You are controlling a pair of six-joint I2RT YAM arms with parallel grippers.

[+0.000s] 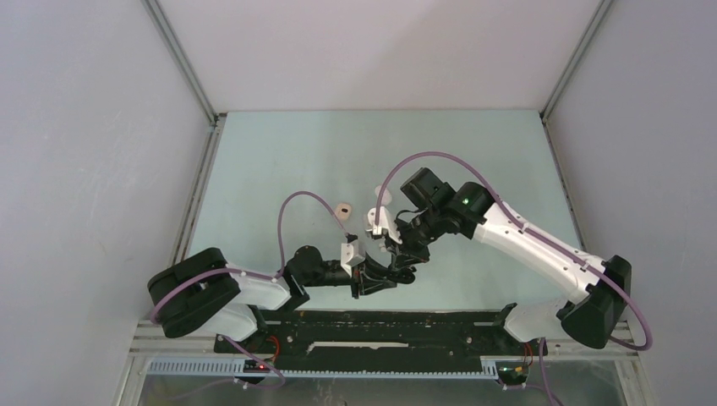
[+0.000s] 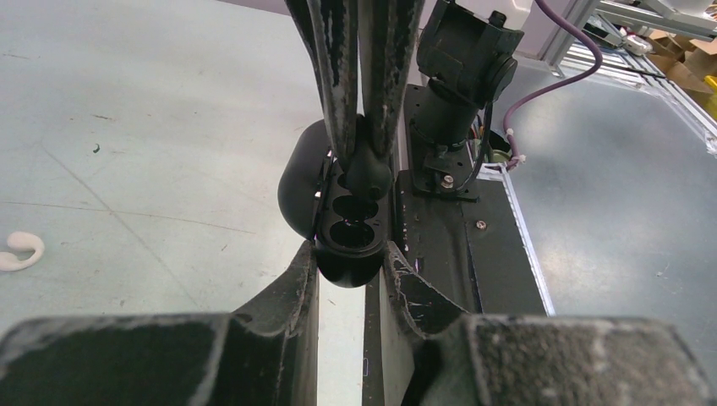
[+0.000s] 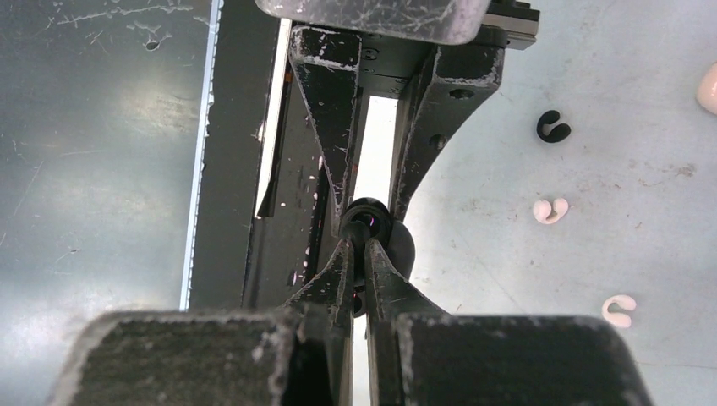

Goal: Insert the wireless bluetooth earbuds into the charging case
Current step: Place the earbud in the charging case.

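Observation:
My left gripper [image 2: 348, 264] is shut on a black charging case [image 2: 352, 239] and holds it by its sides, lid [image 2: 298, 190] swung open to the left. The near well is empty. My right gripper [image 3: 359, 247] is shut on a black earbud [image 3: 365, 222] and holds it at the case's far well; in the left wrist view the earbud [image 2: 369, 170] touches the case between the right fingers. From above, both grippers meet near the table's front middle, left [image 1: 378, 280], right [image 1: 405, 263].
Loose curved earbuds lie on the table behind the grippers: a black one [image 3: 553, 127] and two pale ones [image 3: 550, 210] [image 3: 619, 310]. A beige pebble-shaped case [image 1: 342, 209] lies further back. The black base rail [image 1: 380, 326] runs along the front.

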